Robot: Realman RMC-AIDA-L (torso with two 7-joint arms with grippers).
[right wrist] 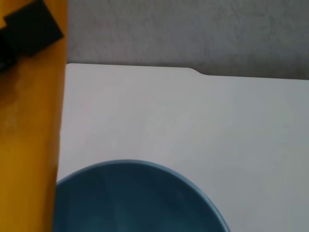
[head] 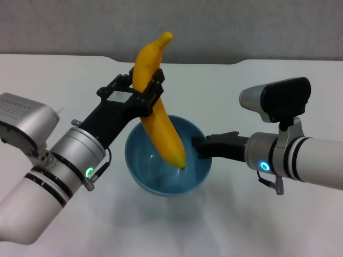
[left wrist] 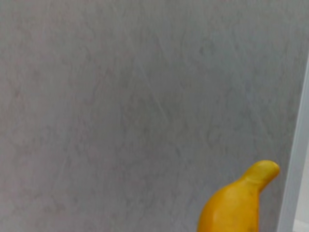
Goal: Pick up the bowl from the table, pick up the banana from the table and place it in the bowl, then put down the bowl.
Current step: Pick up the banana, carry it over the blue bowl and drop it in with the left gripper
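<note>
The light-blue bowl hangs a little above the white table, casting a shadow below it. My right gripper is shut on the bowl's right rim. My left gripper is shut on the yellow banana, which stands nearly upright with its lower tip inside the bowl and its stem end pointing up. In the left wrist view only the banana's end shows against the grey wall. Through the right wrist camera the banana fills one side beside the bowl's rim.
A grey wall rises behind the table's far edge, which has a shallow notch. Bare white tabletop lies on all sides of the bowl.
</note>
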